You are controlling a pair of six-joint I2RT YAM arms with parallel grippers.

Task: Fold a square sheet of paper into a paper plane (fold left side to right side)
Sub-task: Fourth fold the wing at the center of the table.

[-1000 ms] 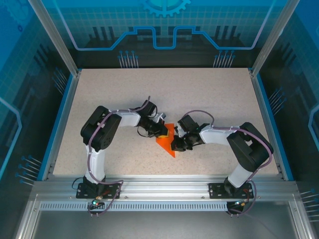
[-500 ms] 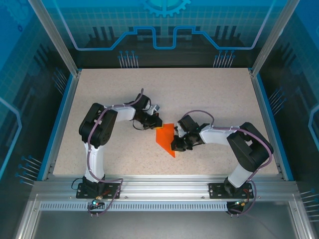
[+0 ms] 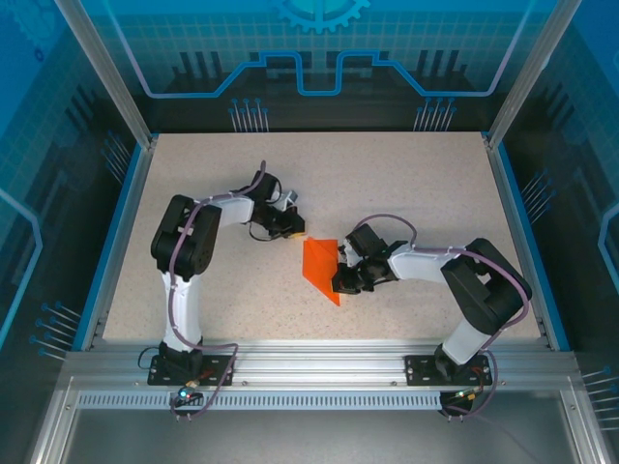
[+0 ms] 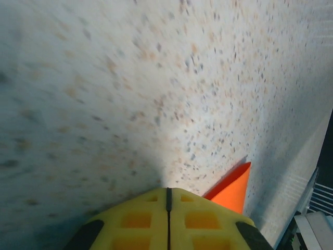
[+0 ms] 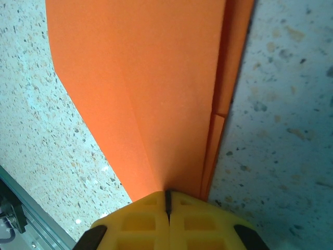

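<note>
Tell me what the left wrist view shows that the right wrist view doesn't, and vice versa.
Left wrist: the shut left tool over bare speckled table, the orange paper showing as a pointed tip to its right. Right wrist: the shut right tool touching the paper, whose layered folded edges run along the right. Both: a closed yellow tool, orange paper, speckled table.

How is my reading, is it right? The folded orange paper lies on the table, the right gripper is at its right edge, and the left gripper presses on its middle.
Not quite. The left gripper is not on the middle of the orange paper; it is off the sheet, beside its far left corner, as the top external view shows. The right gripper is indeed at the right edge.
</note>
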